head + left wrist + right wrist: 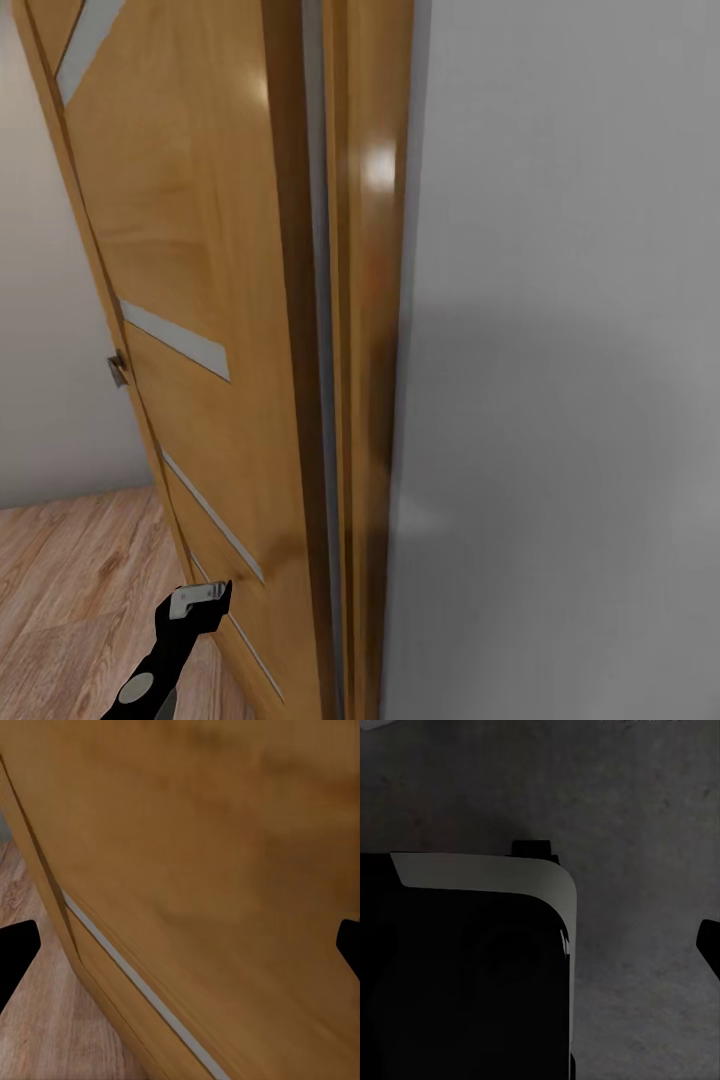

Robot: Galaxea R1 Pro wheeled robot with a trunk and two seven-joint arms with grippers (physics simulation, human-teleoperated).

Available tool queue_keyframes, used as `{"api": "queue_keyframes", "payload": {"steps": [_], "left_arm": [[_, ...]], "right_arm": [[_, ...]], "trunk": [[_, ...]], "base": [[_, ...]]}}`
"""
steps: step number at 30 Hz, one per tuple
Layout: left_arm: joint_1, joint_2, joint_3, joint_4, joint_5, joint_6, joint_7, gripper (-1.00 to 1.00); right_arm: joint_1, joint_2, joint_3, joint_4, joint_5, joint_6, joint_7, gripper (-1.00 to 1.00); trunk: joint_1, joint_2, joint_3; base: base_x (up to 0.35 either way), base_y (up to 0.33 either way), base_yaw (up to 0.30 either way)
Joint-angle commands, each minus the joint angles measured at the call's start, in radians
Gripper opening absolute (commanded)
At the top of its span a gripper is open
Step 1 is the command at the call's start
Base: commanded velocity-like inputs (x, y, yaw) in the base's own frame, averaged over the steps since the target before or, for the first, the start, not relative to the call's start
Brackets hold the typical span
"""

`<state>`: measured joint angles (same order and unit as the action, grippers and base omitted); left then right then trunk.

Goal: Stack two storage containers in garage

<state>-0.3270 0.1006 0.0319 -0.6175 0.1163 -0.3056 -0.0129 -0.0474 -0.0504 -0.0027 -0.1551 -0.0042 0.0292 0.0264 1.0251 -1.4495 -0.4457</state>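
Grey wall (570, 380) fills the right of my head view. Left of it, a wooden door (190, 300) stands open, edge-on against its frame (365, 400), pale diagonal inlays across the panel, a metal latch (117, 370) on its far edge. Wood-plank floor (70, 600) lies lower left.

My left hand (200, 598) sits low, close to the door's bottom panel; wrist view shows fingertips (16, 949) spread wide, nothing between them.

Right wrist view: dark concrete floor (645, 832), my black base (457, 982). Right hand state: cannot tell.
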Motion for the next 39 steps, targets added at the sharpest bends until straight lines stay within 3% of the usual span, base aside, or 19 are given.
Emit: {"api": "queue_keyframes", "payload": {"steps": [1, 27, 39], "left_arm": [[-0.001, 0.000, -0.003, -0.001, 0.008, -0.003, -0.006, 1.00], [-0.001, 0.000, -0.003, -0.001, 0.008, -0.003, -0.006, 1.00], [-0.001, 0.013, -0.003, -0.001, 0.008, -0.003, -0.006, 1.00]], "right_arm": [[0.000, 0.000, 0.000, -0.001, 0.000, 0.003, 0.003, 1.00], [0.000, 0.000, 0.000, -0.001, 0.000, 0.003, 0.003, 1.00], [0.000, -0.002, -0.003, -0.001, 0.000, 0.003, 0.003, 1.00]], "trunk": [[0.000, 0.000, -0.001], [0.000, 0.000, -0.001], [0.000, 0.000, -0.001]], "base": [[0.003, 0.000, 0.000], [0.031, 0.000, 0.000], [0.001, 0.000, 0.000]]}}
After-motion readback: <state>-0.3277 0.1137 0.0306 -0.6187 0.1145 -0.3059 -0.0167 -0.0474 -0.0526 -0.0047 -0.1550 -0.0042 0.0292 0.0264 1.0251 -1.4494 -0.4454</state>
